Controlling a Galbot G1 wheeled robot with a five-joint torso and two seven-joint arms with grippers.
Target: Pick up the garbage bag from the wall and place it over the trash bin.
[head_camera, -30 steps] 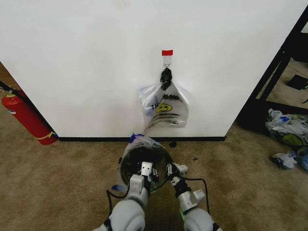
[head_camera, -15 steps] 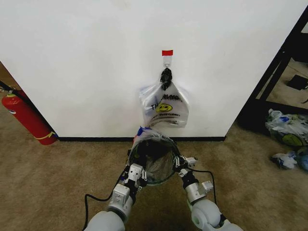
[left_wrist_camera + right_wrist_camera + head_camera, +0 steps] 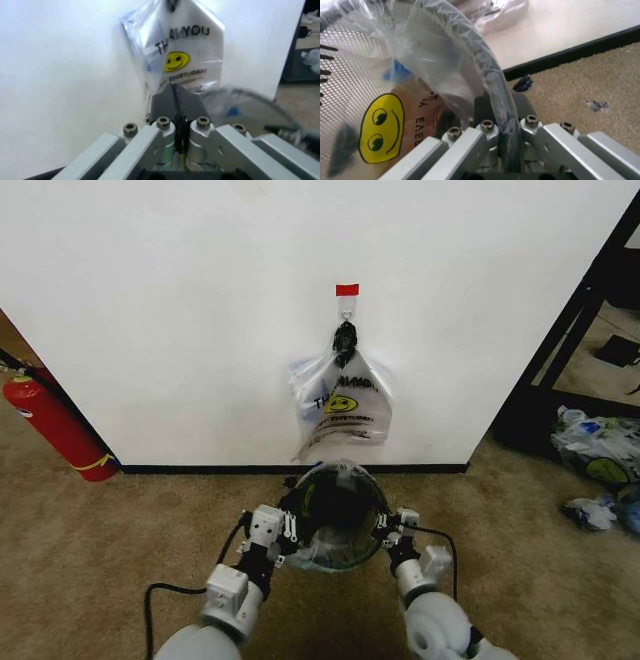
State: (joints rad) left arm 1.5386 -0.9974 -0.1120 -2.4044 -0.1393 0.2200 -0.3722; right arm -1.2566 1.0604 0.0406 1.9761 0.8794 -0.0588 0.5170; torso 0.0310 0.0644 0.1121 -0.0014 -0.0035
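Note:
The trash bin [image 3: 335, 502], round black mesh, stands on the carpet just in front of the wall [image 3: 180, 310]. The garbage bag [image 3: 380, 135] lines it, its yellow smiley showing inside the mesh and its clear film draped over the rim. My right gripper [image 3: 502, 103] is shut on the film-covered rim at the bin's right side [image 3: 384, 528]. At the bin's left side, my left gripper [image 3: 289, 528] is shut. In the left wrist view its fingers [image 3: 169, 95] are pressed together, and I cannot tell if film is pinched.
A thicker bunch of like bags [image 3: 342, 405] with a black knot hangs from the hook [image 3: 346, 308] under a red tape square [image 3: 347, 289]. A red fire extinguisher [image 3: 55, 425] stands at left. A black frame [image 3: 560, 350] and sacks of rubbish [image 3: 600, 450] are at right.
The bin has shifted right and toward the wall. Both arms have reached forward and spread apart to the bin's two sides.

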